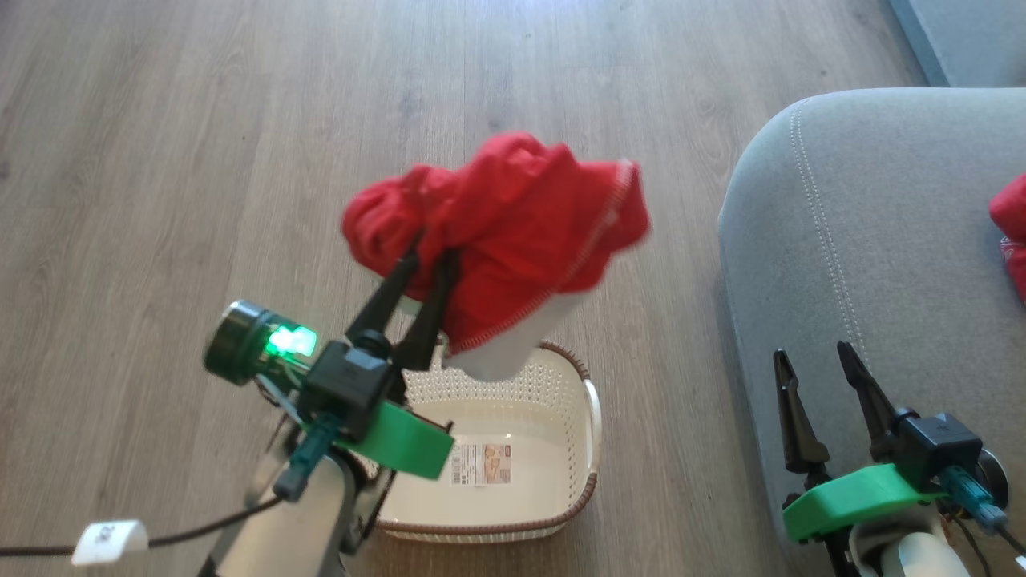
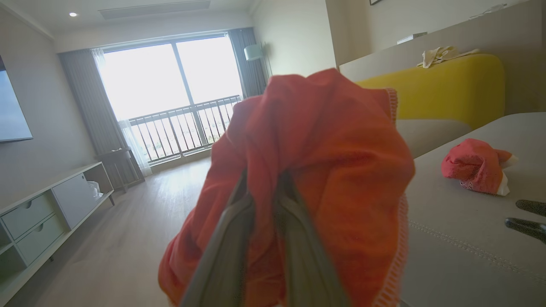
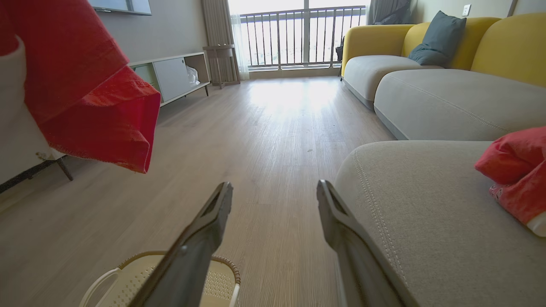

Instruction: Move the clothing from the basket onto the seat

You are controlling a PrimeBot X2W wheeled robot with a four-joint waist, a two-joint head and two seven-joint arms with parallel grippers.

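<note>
My left gripper (image 1: 430, 255) is shut on a red garment (image 1: 513, 232) with white trim, which hangs in the air above the cream basket (image 1: 589, 417). In the left wrist view the same red garment (image 2: 315, 170) bunches around the gripper (image 2: 264, 179). The basket's inside shows bare, with a label sticker on its bottom. The grey seat (image 1: 874, 264) lies to the right, and another red garment (image 1: 1011, 232) rests on it at the right edge. My right gripper (image 1: 811, 351) stands open over the seat's near corner, holding nothing; its fingers (image 3: 215, 209) spread wide in the right wrist view.
Wooden floor (image 1: 200, 160) stretches all around the basket. A yellow-backed sofa (image 3: 426, 55) with grey cushions and a dark pillow stands beyond the seat. A low white cabinet (image 2: 47, 209) lines the left wall, with a balcony window behind.
</note>
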